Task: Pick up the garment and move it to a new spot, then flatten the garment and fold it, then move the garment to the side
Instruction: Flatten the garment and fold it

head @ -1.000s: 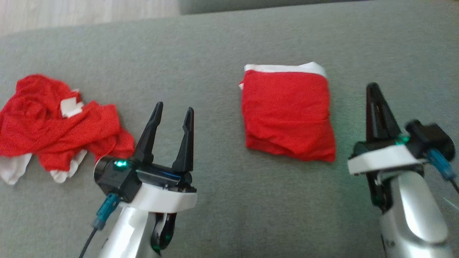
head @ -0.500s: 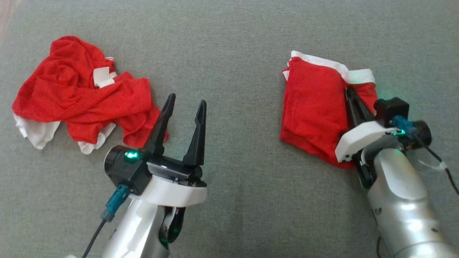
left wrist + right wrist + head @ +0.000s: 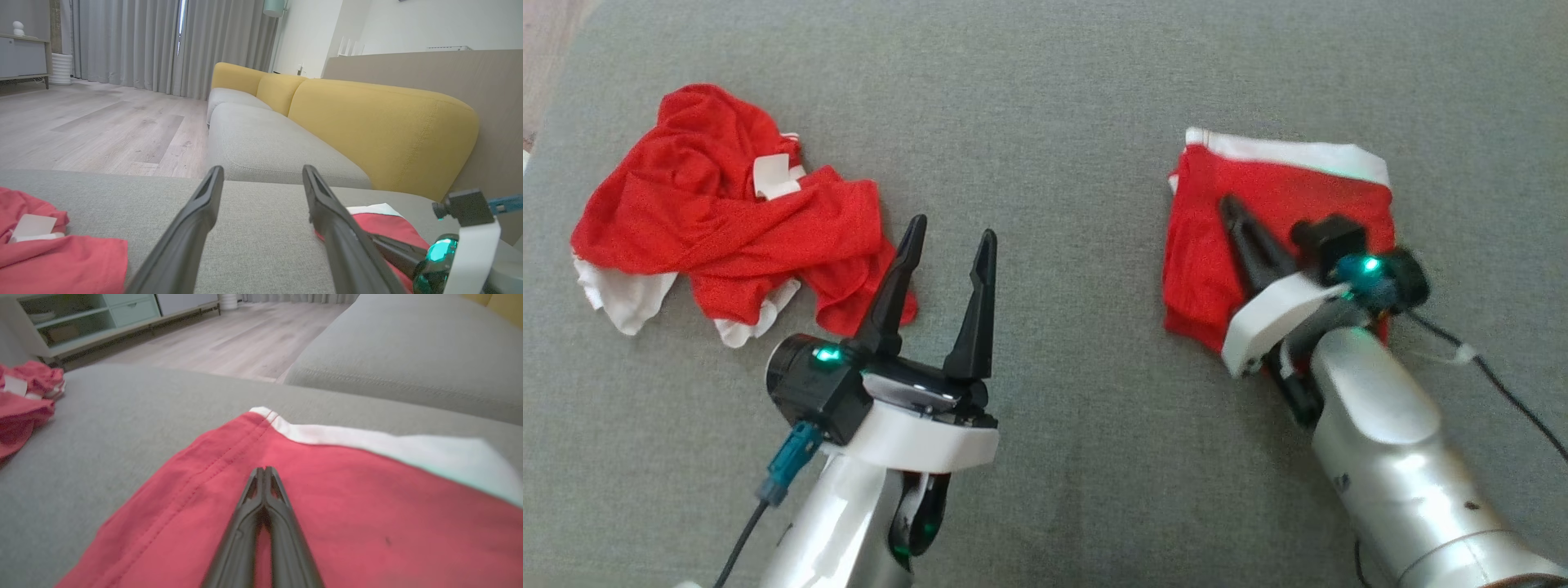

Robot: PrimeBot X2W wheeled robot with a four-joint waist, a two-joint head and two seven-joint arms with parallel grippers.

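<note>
On the grey cushion [image 3: 1054, 122] lies a folded red garment [image 3: 1201, 245], flat and roughly square, with a white band [image 3: 1290, 151] along its far edge. Over that garment's middle the right gripper [image 3: 1229, 204] points toward the band with its two dark fingers pressed tight together; in the right wrist view the tips [image 3: 264, 470] meet above the red cloth, and whether they pinch it I cannot tell. Well to the left of the folded garment, the left gripper [image 3: 953, 229] stands over bare cushion, jaws spread wide and empty. Further left of the folded garment, a second red-and-white garment [image 3: 727, 220] lies crumpled in a heap. Beyond the folded garment, the left wrist view shows a yellow sofa back [image 3: 380, 118].
</note>
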